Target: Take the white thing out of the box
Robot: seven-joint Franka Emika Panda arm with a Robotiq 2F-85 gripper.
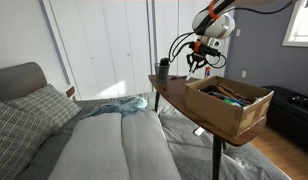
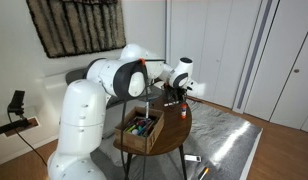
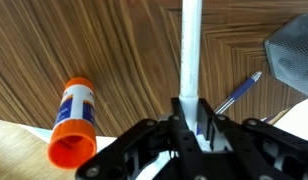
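Wrist view: the gripper (image 3: 191, 110) pinches the white thing (image 3: 191, 45), a narrow stick, by one end. The rest of the stick points away from the fingers over bare wood of the table (image 3: 114, 40). Only an edge of the box shows in this view.

In an exterior view we place the gripper (image 1: 199, 57) outside the box (image 1: 229, 108), on the side toward the dark cup (image 1: 163, 68), above the tabletop. So the white thing hangs clear of the box walls.

Also outside the box, on the wood: a glue stick with an orange cap (image 3: 72, 120) and a blue pen (image 3: 239, 92), one on either side of the white thing.

Our judgement: the extraction is done and the step in hand is the set-down. The next move calls for a descent onto the free wood between glue stick and pen, away from the box, then spreading the fingers. The thin stick may roll, so we would release low
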